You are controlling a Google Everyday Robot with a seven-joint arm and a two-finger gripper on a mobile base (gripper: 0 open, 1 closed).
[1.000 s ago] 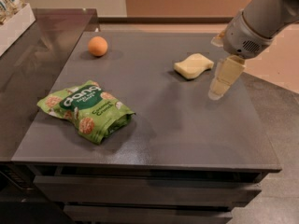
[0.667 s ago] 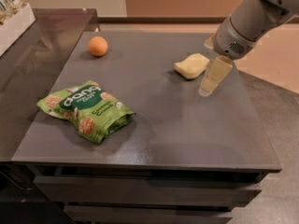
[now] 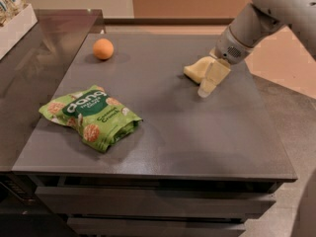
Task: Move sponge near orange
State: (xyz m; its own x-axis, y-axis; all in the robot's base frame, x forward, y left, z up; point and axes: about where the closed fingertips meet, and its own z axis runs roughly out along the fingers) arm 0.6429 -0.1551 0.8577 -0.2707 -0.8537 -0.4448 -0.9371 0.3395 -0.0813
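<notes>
The pale yellow sponge lies on the dark grey table at the right rear. The orange sits at the left rear of the table, well apart from the sponge. My gripper hangs from the arm coming in from the upper right and is right at the sponge, in front of its right part and hiding that side.
A green snack bag printed with orange rounds lies at the front left of the table. A white box with packets stands on the counter at the far left. Drawers run below the table's front edge.
My gripper has moved left and toward the sponge, from beside it to overlapping its right side. The sponge, orange and bag have not moved.
</notes>
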